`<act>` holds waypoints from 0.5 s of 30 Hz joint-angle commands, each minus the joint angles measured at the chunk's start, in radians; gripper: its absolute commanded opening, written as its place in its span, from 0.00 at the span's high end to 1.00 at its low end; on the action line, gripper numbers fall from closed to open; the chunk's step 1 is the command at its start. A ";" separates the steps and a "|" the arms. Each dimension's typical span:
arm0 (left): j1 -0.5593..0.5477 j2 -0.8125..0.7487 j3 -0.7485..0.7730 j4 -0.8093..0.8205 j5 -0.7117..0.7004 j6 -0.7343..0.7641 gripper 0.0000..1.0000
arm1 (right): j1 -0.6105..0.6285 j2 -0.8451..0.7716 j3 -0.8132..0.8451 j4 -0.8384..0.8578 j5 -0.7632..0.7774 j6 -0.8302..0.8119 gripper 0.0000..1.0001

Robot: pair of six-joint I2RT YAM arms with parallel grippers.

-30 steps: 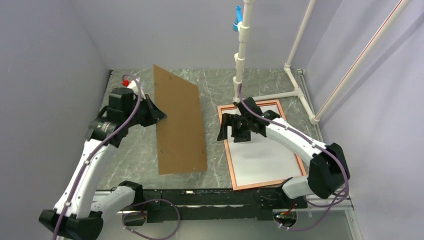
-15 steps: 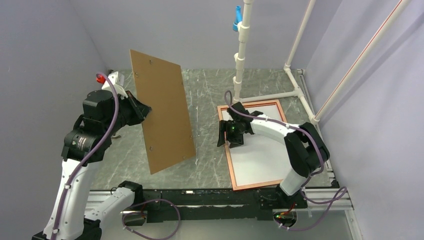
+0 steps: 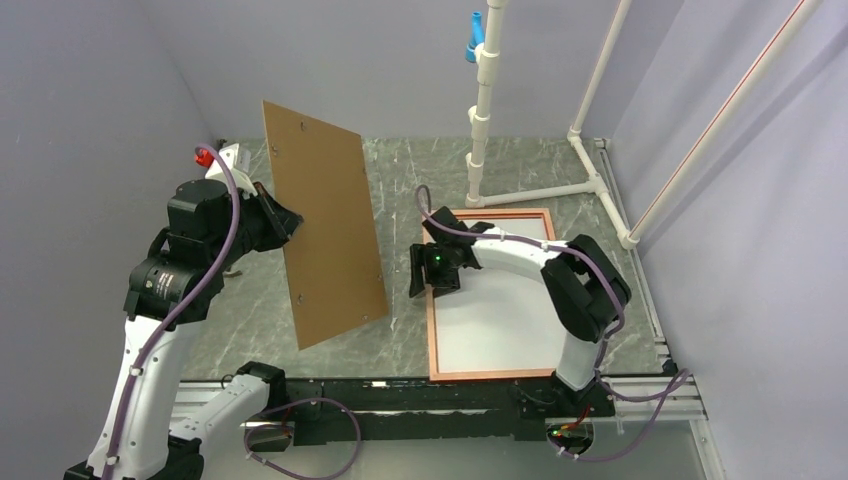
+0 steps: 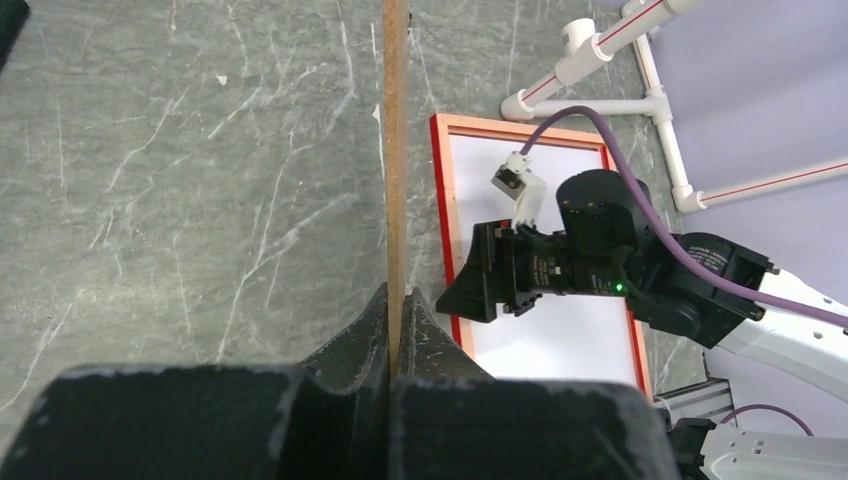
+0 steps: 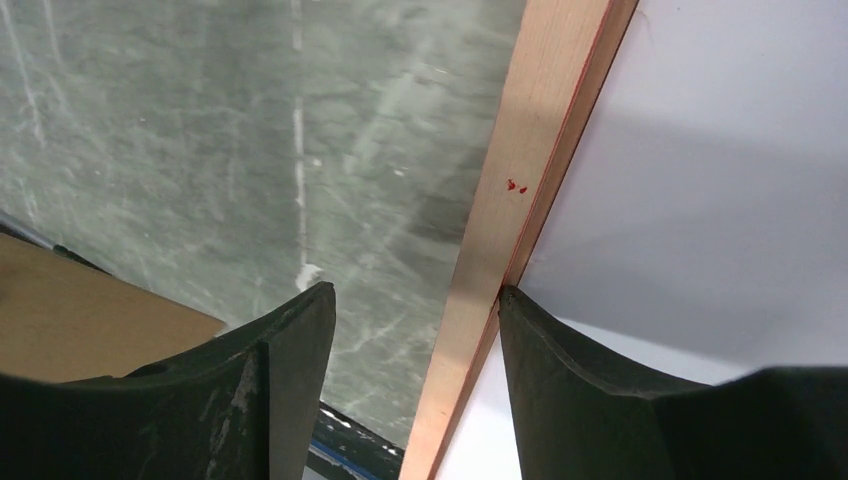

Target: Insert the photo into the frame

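copper-orange edging marks the frame [image 3: 431, 340] in the top view, and it has shifted: a second ago it lay skewed and further right, and now it sits square to the table [image 3: 420, 180], right of centre. its long axis runs from the near edge to the far edge, back side up. the photo [image 3: 495, 320] lies inside it, white back upward, its long side running the same way. the right gripper [image 3: 425, 280] has moved with the frame's left rail and sits low on it, towards the far corner. the left gripper [image 3: 292, 222] is clamped on the brown backing board [image 3: 325, 220], which already hung raised and tilted a second ago and now hangs a little higher, left of the frame.

from the left wrist we see the board edge-on, pinched between closed jaws, with the frame flat beyond it.

from the right wrist we see the jaws parted and straddling the rail: one of the fingers [image 5: 290, 350] is over bare table with a gap to the wood, and the other is at the rail's inner edge over the photo.
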 commanded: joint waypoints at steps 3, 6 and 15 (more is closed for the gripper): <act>0.003 -0.028 0.031 0.081 0.004 -0.001 1.00 | 0.071 0.076 0.122 0.040 -0.012 0.043 0.37; 0.003 -0.032 0.044 0.071 -0.007 0.004 1.00 | 0.089 0.108 0.151 0.060 -0.013 0.059 0.36; 0.003 -0.037 0.089 0.025 -0.052 0.027 1.00 | 0.096 0.134 0.223 0.113 -0.031 0.083 0.35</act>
